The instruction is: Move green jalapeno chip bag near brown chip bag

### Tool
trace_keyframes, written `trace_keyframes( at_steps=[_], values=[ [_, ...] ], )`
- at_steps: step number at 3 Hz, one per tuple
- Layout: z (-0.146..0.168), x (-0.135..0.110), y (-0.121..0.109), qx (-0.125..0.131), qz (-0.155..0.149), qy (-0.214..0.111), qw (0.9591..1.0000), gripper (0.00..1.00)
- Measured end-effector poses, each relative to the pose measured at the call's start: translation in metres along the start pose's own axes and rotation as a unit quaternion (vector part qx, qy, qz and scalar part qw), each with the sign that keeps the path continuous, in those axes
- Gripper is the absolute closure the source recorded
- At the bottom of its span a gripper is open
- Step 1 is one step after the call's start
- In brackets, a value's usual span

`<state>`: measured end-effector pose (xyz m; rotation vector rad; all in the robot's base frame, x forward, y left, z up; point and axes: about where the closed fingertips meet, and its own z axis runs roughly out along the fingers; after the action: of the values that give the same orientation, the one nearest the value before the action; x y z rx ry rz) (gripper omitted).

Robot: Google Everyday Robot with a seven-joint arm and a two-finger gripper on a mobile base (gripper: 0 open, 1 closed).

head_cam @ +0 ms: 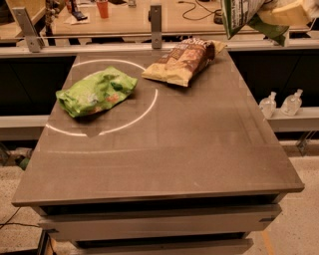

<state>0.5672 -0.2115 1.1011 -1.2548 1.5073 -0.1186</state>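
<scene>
My gripper [285, 13] is at the top right edge of the camera view, above and beyond the table's far right corner. It is shut on the green jalapeno chip bag [240, 14], which hangs in the air with its white printed panel showing; its top is cut off by the frame. The brown chip bag [183, 60] lies flat at the far middle of the table, below and left of the held bag. The two bags are apart.
A brighter lime-green bag [96, 91] lies at the left inside a white circle on the grey table [164, 159]. A railing [156, 20] runs behind the table. Two small bottles [281, 103] stand on a ledge to the right.
</scene>
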Motion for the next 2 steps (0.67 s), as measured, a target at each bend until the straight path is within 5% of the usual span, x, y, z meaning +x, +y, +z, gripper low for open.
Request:
trace_keyframes(
  at_steps=[1, 2],
  values=[
    [0.009, 0.047, -0.003, 0.035, 0.045, 0.045, 0.9974, 1.00],
    [0.024, 0.091, -0.013, 0.091, 0.114, 0.073, 0.9865, 1.00]
  ],
)
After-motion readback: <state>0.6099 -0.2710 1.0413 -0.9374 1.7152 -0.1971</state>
